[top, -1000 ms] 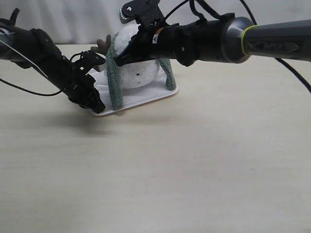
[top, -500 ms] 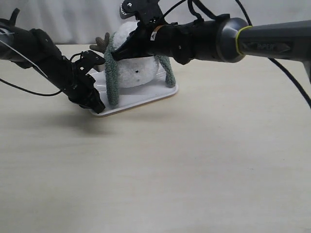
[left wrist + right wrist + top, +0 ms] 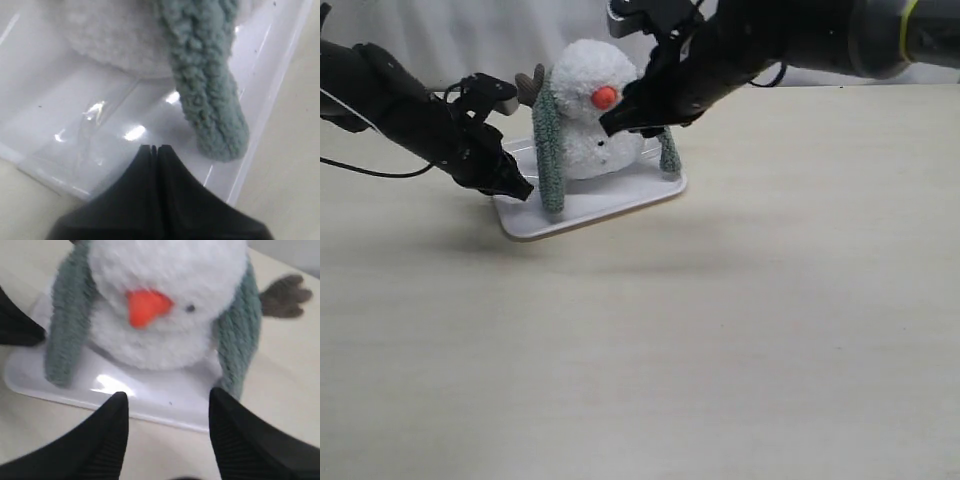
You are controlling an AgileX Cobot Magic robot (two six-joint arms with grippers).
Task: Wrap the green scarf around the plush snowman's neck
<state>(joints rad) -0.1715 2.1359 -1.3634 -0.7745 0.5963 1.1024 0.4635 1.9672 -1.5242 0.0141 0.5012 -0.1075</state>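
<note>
The plush snowman (image 3: 588, 120) stands on a white tray (image 3: 605, 205), its orange nose facing the front. The green scarf (image 3: 549, 152) is draped behind it, with one end hanging down each side onto the tray; the other strand (image 3: 668, 154) hangs on the right. My left gripper (image 3: 516, 186) is shut and empty over the tray's left edge, close to the scarf end (image 3: 210, 105). My right gripper (image 3: 623, 122) hovers open in front of the snowman (image 3: 165, 295), holding nothing. The scarf (image 3: 67, 330) frames the head on both sides. The neck crease is hard to make out.
A brown twig arm (image 3: 284, 294) sticks out beside the scarf, and another (image 3: 529, 86) shows behind the snowman's left side. The tray (image 3: 75, 115) rests on a pale wooden table (image 3: 720, 330). A white curtain hangs along the back.
My right arm has drawn back from the snowman's head toward the upper right, uncovering its face. My left gripper has risen slightly, still shut.
</note>
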